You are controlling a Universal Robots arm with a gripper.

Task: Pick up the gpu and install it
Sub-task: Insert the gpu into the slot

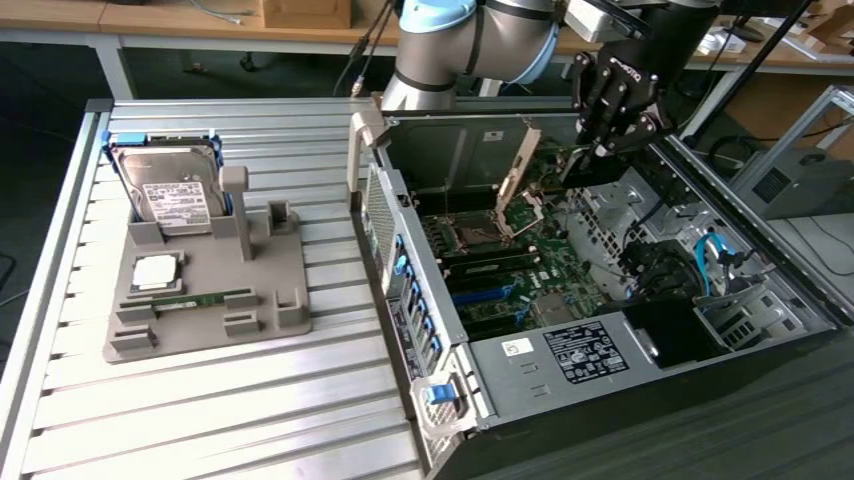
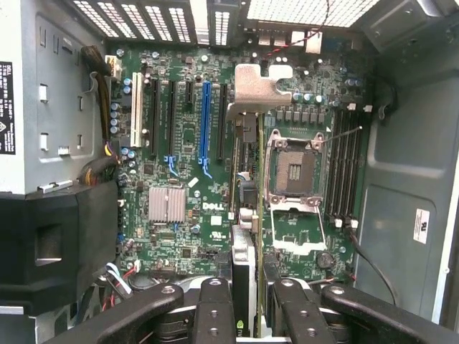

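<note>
as the gripper (image 2: 249,304) clamps the gpu (image 1: 517,172) edge-on over the motherboard (image 1: 534,280), upper centre of the exterior view, installing seems underway, likely needing its edge lined with an expansion slot (image 2: 206,122).

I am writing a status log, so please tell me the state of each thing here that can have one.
Case: side open.
Card: held inside the case, over the board.
End effector: shut on the card.
Hard drive: standing in the grey holder.
Memory stick: lying flat in the holder.
</note>
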